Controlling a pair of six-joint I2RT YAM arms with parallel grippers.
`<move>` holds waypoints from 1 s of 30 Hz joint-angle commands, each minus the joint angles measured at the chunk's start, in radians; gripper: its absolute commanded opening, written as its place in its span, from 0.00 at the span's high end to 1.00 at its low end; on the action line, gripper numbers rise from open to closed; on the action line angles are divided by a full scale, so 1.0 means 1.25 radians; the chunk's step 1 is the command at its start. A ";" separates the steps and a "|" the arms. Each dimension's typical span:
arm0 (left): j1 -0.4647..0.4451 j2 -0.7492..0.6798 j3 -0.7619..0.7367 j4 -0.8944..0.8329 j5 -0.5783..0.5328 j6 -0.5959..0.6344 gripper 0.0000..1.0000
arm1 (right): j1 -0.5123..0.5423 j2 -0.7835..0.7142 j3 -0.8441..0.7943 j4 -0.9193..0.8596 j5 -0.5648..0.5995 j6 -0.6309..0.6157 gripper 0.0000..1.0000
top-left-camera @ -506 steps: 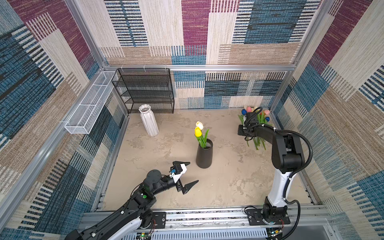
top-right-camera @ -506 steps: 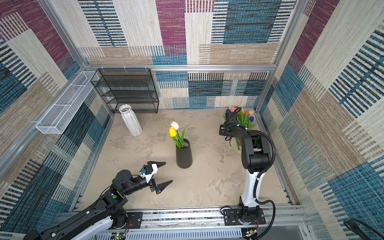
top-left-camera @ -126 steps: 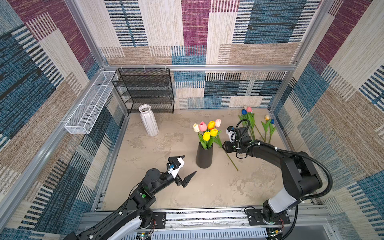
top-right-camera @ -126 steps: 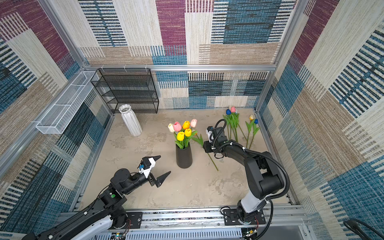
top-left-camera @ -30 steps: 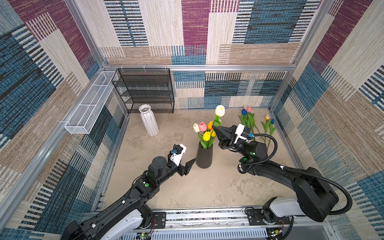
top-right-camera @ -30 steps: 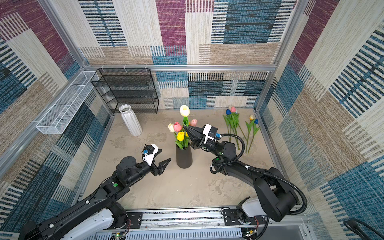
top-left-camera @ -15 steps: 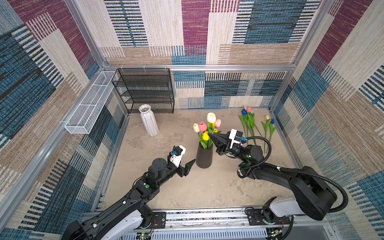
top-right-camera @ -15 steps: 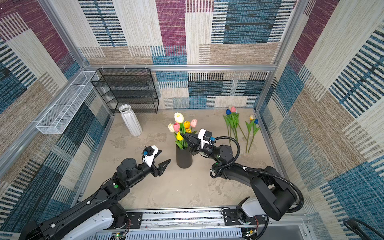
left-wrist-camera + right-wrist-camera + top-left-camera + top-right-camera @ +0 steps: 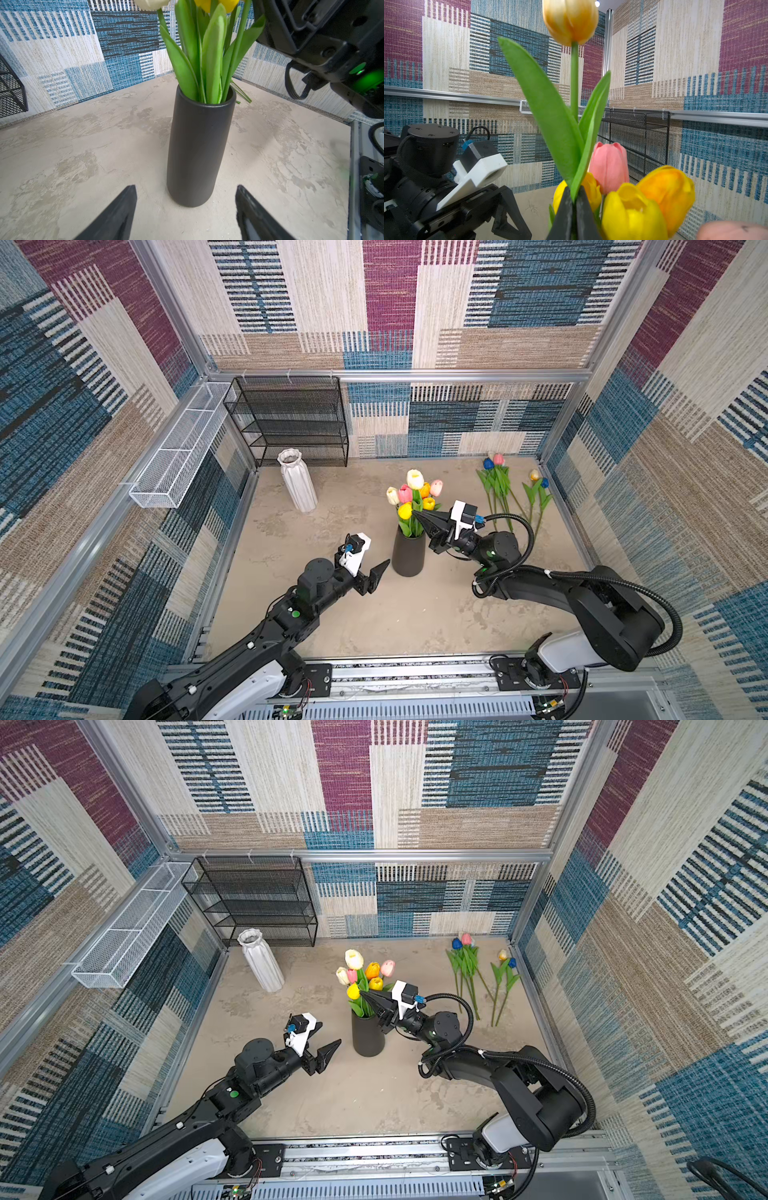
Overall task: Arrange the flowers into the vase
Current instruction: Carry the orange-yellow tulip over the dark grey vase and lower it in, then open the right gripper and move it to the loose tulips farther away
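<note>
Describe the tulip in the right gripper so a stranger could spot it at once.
Find the black vase at the centre. The right gripper is shut on one stem among its flowers. That tulip has a cream head standing highest, above the yellow, pink, orange and lower cream heads.

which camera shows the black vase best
The left wrist view: the black vase fills the middle, rim to base, upright with green leaves inside. Both top views show it small from above. The right wrist view shows tulip heads but no vase.
</note>
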 commanded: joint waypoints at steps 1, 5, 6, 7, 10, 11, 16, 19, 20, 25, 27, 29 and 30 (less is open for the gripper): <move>0.001 0.002 -0.002 0.042 -0.007 0.008 0.22 | 0.002 -0.005 -0.013 0.005 0.000 -0.008 0.94; 0.001 0.001 0.000 0.044 -0.006 0.013 0.22 | 0.003 -0.011 -0.028 -0.012 0.001 -0.014 0.82; -0.001 0.001 0.000 0.042 -0.008 0.014 0.22 | 0.003 -0.016 -0.030 -0.019 0.003 -0.017 0.79; 0.000 0.000 0.000 0.044 -0.008 0.014 0.22 | 0.003 -0.020 -0.032 -0.024 0.004 -0.020 0.77; 0.000 0.001 -0.003 0.049 -0.007 0.015 0.22 | 0.003 -0.035 -0.035 -0.044 0.016 -0.029 0.64; 0.001 0.002 -0.001 0.049 -0.007 0.015 0.22 | 0.003 -0.041 -0.038 -0.048 0.023 -0.030 0.61; 0.001 0.006 0.001 0.048 -0.009 0.019 0.21 | 0.003 -0.061 -0.045 -0.077 0.041 -0.031 0.56; 0.001 0.007 0.000 0.049 -0.009 0.019 0.21 | 0.003 -0.072 -0.052 -0.095 0.070 -0.030 0.53; 0.001 0.008 -0.001 0.049 -0.011 0.019 0.21 | 0.002 -0.073 -0.054 -0.101 0.076 -0.032 0.53; 0.000 0.011 -0.006 0.055 -0.017 0.014 0.21 | 0.003 -0.072 -0.067 -0.127 0.070 -0.042 0.57; 0.001 0.012 -0.007 0.054 -0.017 0.013 0.21 | 0.003 -0.082 -0.079 -0.129 0.074 -0.040 0.53; 0.001 0.012 -0.010 0.057 -0.015 0.011 0.20 | 0.003 -0.102 -0.082 -0.155 0.078 -0.041 0.50; 0.001 0.010 -0.010 0.056 -0.014 0.009 0.20 | 0.003 -0.115 -0.083 -0.168 0.081 -0.043 0.48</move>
